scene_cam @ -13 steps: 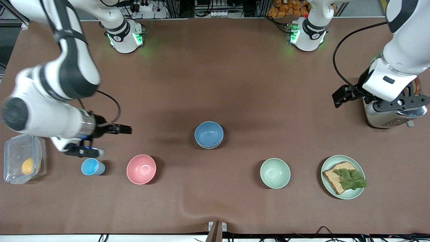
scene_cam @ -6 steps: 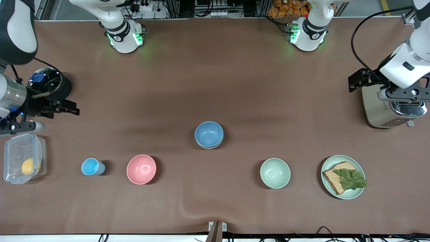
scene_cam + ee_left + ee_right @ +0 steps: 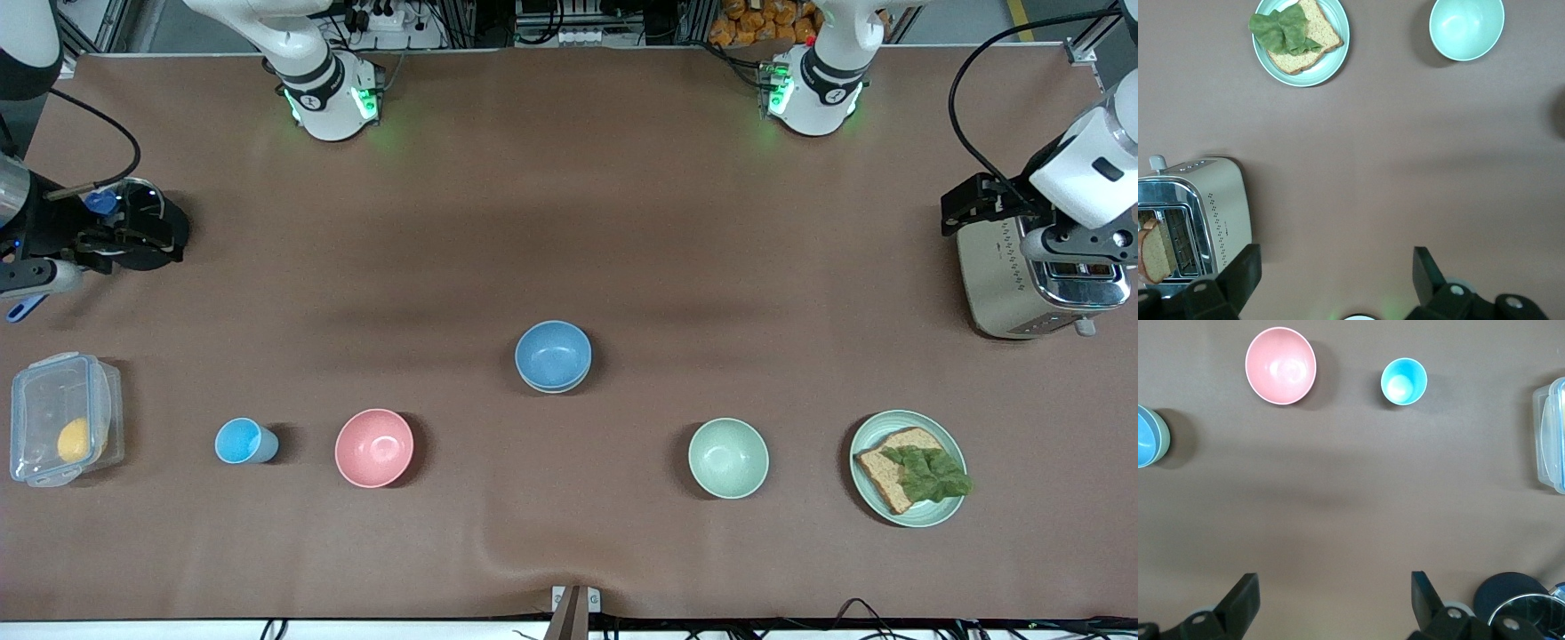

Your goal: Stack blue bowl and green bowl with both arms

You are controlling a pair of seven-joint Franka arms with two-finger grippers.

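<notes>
The blue bowl point(image 3: 553, 352) sits nested in the green bowl point(image 3: 554, 388) at the middle of the table; only a thin sage rim of the green bowl shows under it. The stack also shows at the edge of the right wrist view, the blue bowl point(image 3: 1143, 439) inside the green rim point(image 3: 1164, 437). My left gripper point(image 3: 1076, 253) is open and empty over the toaster point(image 3: 1009, 276); its own view shows it point(image 3: 1338, 267) above bare table. My right gripper point(image 3: 36, 277) is open and empty beside the black pot point(image 3: 142, 227), and shows in its own view point(image 3: 1335, 590).
Nearer the front camera stand a sky-blue cup point(image 3: 240, 441), a pink bowl point(image 3: 374, 447), a mint-green bowl point(image 3: 728, 458) and a mint plate point(image 3: 867, 440) with bread and lettuce. A clear lidded box point(image 3: 62, 431) lies at the right arm's end.
Both arms have drawn back from the middle. The right gripper moved from beside the sky-blue cup to the black pot. The left gripper moved up and outward over the toaster. The bowls have not moved.
</notes>
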